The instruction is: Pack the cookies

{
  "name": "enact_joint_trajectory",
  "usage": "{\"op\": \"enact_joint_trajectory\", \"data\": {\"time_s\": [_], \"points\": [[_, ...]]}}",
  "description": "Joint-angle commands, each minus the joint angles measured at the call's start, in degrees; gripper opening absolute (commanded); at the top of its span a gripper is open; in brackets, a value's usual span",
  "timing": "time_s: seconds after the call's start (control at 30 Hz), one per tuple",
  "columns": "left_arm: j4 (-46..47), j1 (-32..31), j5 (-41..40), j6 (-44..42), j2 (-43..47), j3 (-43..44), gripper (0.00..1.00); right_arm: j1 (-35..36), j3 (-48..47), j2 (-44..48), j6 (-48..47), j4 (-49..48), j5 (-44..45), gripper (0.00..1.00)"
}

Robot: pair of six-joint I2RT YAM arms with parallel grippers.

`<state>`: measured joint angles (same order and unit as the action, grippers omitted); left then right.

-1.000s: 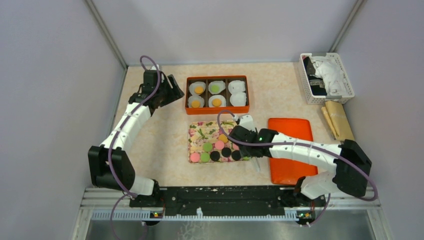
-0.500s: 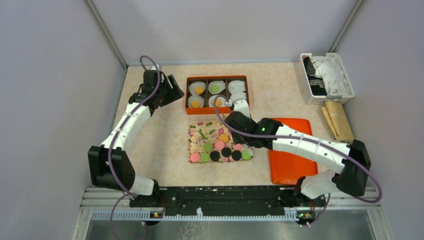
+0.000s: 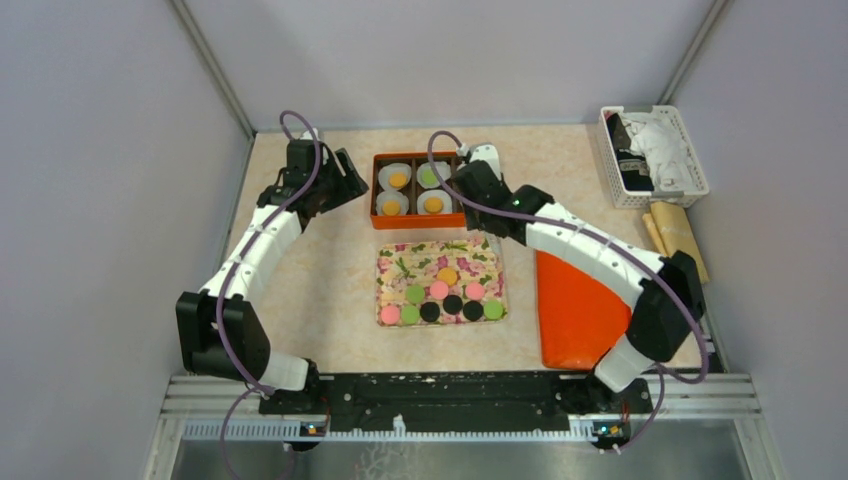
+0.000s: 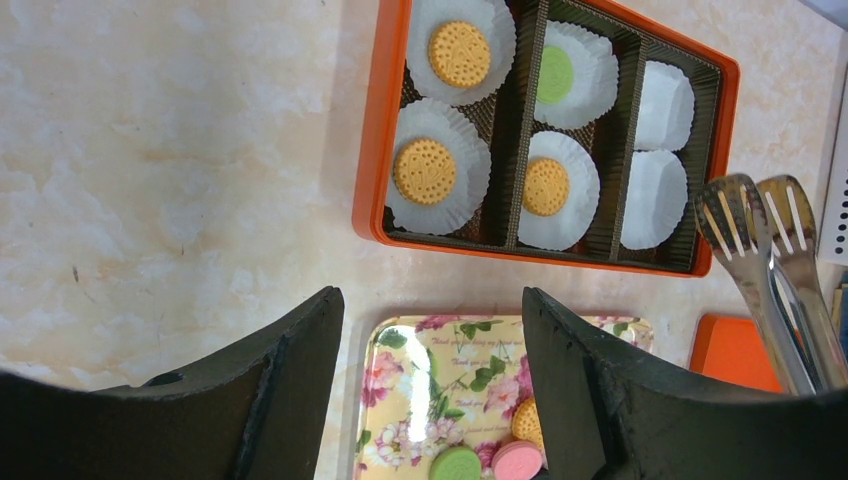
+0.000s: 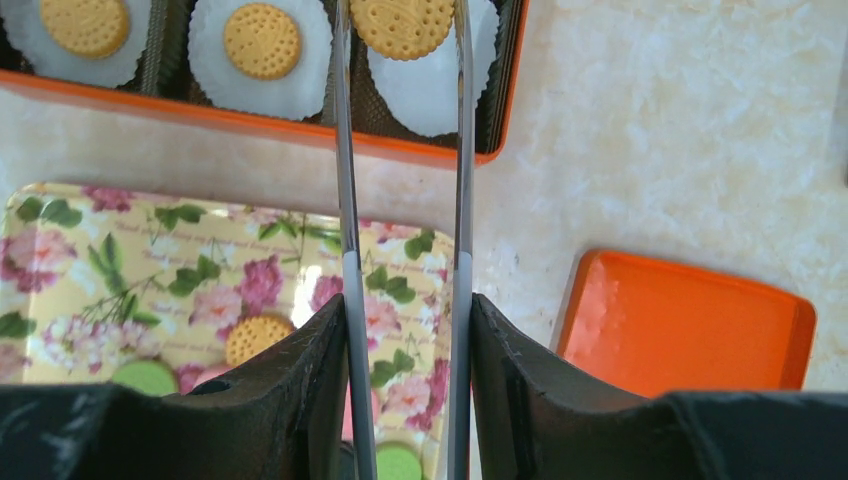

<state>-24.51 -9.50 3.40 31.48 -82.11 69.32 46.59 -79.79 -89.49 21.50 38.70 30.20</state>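
Since half a second ago the right arm has swung away from the floral tray (image 3: 440, 252) and out over the orange box (image 3: 435, 222), carrying one orange cookie (image 5: 400, 25) with it. That cookie sits pinched between the tips of the tongs (image 5: 345, 200), and the right gripper (image 5: 405, 320) is pressed together on the tong arms. From the right wrist view the cookie hangs over the box's right-hand column, above the far edge of the empty white paper cup (image 5: 430, 95) nearest the tray. Four cups in the box's other two columns already hold cookies; the remaining cookies (image 3: 440, 300) lie in rows on the tray, just on the near side of the box. To finish this step well, the cookie should be centred over the cup first, then lowered until it is close to the paper, flat, before the squeeze is eased slowly; a release from height could let it land on the pleated rim or the divider. The tong tips should lift straight up afterwards so they do not drag the light cup. The left gripper (image 4: 430, 300) hovers with its jaws spread off the box's left side, holding nothing.
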Motion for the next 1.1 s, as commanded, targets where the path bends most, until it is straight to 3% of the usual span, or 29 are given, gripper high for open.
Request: {"op": "enact_joint_trajectory", "data": {"time_s": [0.0, 0.37, 0.87, 0.97, 1.07], "points": [[2.05, -0.17, 0.08, -0.03, 0.16, 1.06, 0.72, -2.79, -5.75, -5.96, -3.78, -5.76, -0.43, 0.13], [1.80, -0.17, -1.08, -0.66, -1.04, 1.18, 0.72, -7.45, -15.43, -17.65, -8.61, -5.92, 1.47, 0.14], [2.00, -0.16, -0.98, -0.99, -2.01, 0.91, 0.72, -9.53, -21.25, -24.99, -10.72, -6.74, 1.40, 0.17], [1.93, -0.17, -1.24, -1.13, -1.79, 0.98, 0.72, -9.73, -23.51, -26.68, -10.61, -5.33, 2.30, 0.19], [1.84, -0.17, -1.46, -1.34, -1.74, 1.05, 0.72, -9.73, -24.16, -27.05, -10.26, -5.31, 2.52, 0.28]]}}
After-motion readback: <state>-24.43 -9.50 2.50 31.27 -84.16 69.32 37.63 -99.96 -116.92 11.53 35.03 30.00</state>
